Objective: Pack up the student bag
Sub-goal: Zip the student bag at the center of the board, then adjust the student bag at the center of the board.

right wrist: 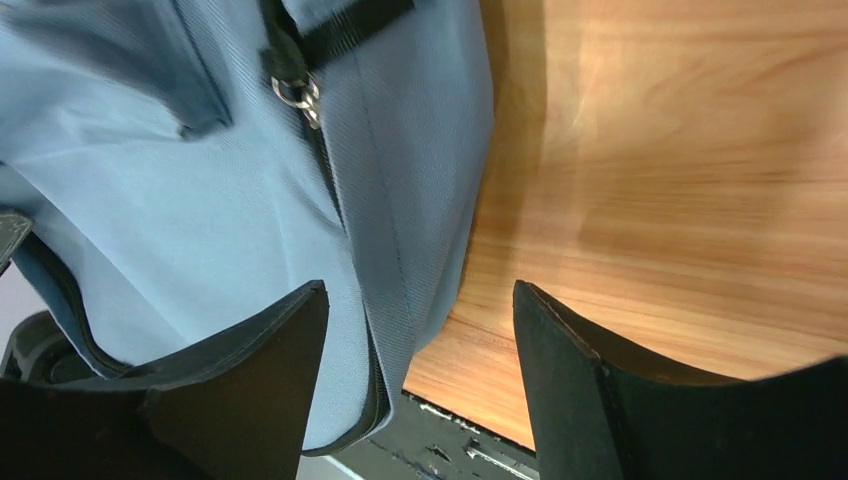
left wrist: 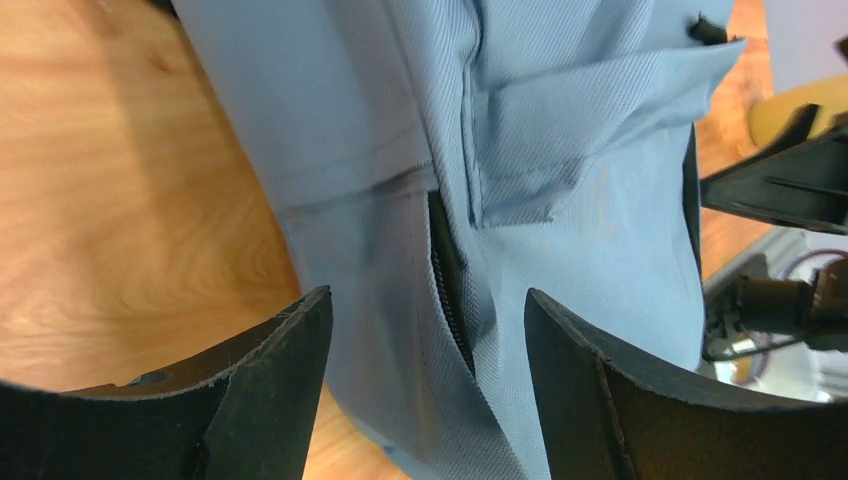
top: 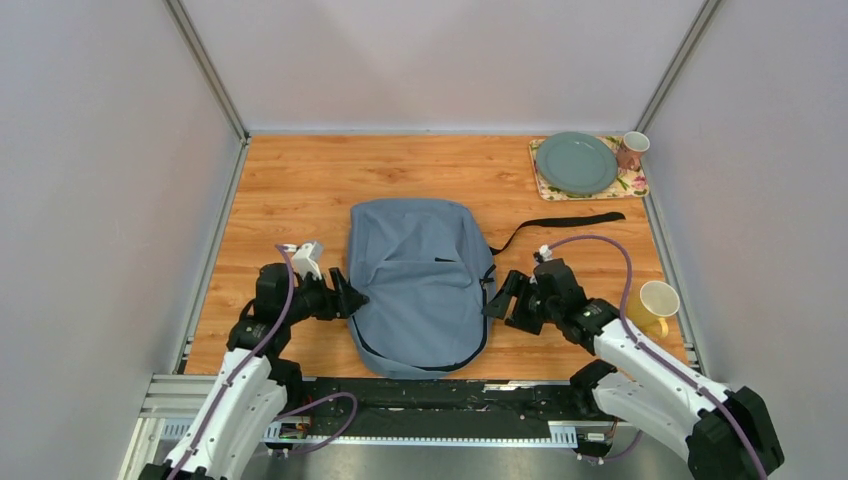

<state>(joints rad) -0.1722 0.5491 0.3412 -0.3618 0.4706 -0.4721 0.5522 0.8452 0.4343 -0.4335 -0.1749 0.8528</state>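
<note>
The grey-blue student bag [top: 420, 285] lies flat in the middle of the wooden table, front pocket up. One black strap [top: 560, 222] trails out to its right. My left gripper [top: 350, 297] is open at the bag's left edge; in the left wrist view the fabric and a dark zip [left wrist: 450, 290] lie between its spread fingers [left wrist: 270, 380]. My right gripper [top: 497, 298] is open at the bag's right edge; in the right wrist view the bag's side seam [right wrist: 385, 300] sits between its fingers [right wrist: 255, 385], with metal zip pulls [right wrist: 300, 95] further up.
A green plate [top: 576, 163] sits on a floral placemat [top: 632, 184] at the back right, with a pink mug [top: 631, 150] beside it. A yellow cup [top: 655, 305] stands right of my right arm. Grey walls enclose the table on three sides.
</note>
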